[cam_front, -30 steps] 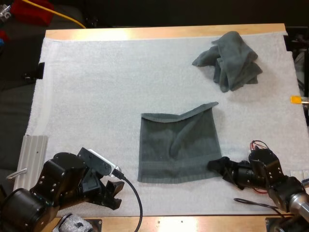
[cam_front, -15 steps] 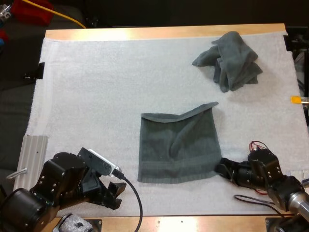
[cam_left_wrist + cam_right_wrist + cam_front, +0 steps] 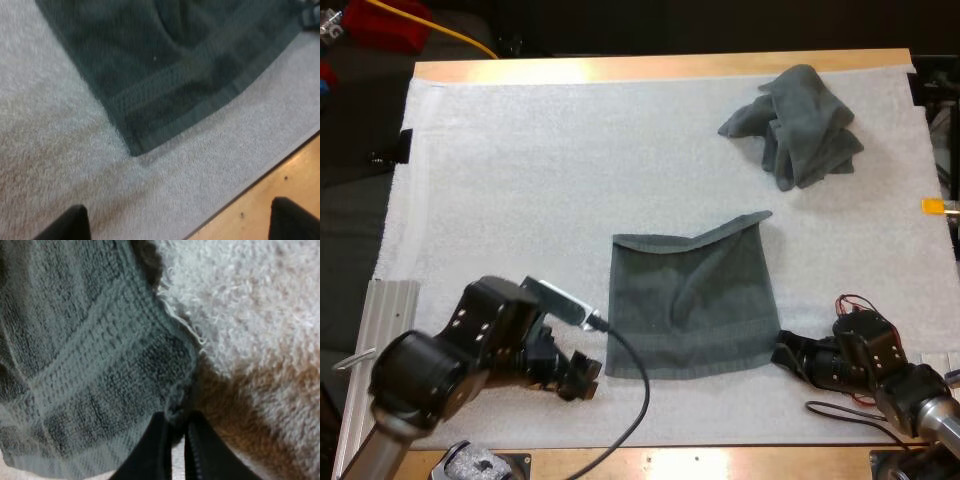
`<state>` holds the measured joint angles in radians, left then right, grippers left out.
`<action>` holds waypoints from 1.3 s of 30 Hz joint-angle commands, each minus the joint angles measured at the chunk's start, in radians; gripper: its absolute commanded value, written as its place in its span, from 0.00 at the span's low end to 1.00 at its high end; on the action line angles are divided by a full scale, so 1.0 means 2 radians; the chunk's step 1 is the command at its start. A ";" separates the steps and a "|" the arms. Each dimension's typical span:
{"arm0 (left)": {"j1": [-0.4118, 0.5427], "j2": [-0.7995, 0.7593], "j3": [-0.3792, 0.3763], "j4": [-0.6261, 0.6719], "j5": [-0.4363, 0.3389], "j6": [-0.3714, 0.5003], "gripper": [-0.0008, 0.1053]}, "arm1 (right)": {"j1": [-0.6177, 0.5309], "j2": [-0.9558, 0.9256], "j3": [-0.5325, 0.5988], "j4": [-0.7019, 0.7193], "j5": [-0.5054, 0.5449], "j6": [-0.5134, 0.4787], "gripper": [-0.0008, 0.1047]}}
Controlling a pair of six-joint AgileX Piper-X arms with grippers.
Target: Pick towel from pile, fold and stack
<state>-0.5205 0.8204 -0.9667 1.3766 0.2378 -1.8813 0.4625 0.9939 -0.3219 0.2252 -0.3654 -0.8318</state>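
Observation:
A dark grey-green towel (image 3: 690, 310) lies flat on the white mat, with a raised crease down its middle and its far edge curled up. My right gripper (image 3: 782, 352) is at its near right corner; the black fingers (image 3: 156, 447) are shut on the towel's hem (image 3: 176, 407). My left gripper (image 3: 582, 366) hovers over the mat just left of the near left corner. Its fingers (image 3: 74, 223) stand wide apart short of that towel corner (image 3: 134, 148), holding nothing. A crumpled towel (image 3: 798, 125) lies at the far right of the mat.
A ribbed metal plate (image 3: 388, 312) rests at the mat's left edge. The wooden table edge (image 3: 280, 182) runs close behind my left gripper. Bare mat (image 3: 540, 170) stretches across the far left and middle.
My left arm has swung forward and right, up to the towel's near left corner. My right gripper has closed on the near right corner.

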 commanded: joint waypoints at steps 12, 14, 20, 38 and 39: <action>0.000 0.031 0.079 -0.101 0.007 -0.044 0.66 | -0.002 0.001 0.000 0.013 0.002 -0.018 0.02; 0.000 0.031 0.102 -0.127 0.021 -0.054 0.66 | -0.002 0.001 0.000 0.013 0.002 -0.021 0.02; 0.000 0.031 0.158 -0.203 0.052 -0.094 0.66 | -0.002 0.001 0.000 0.013 0.005 -0.023 0.02; 0.000 0.031 0.248 -0.298 0.059 -0.134 0.66 | -0.002 0.001 0.000 0.013 0.006 -0.024 0.02; 0.000 0.032 0.252 -0.306 0.059 -0.139 0.66 | -0.002 0.001 0.000 0.013 0.005 -0.024 0.02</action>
<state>-0.5205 0.8821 -0.4623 0.7847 0.3505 -2.1430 0.4625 0.9939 -0.3219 0.2359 -0.3546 -0.8736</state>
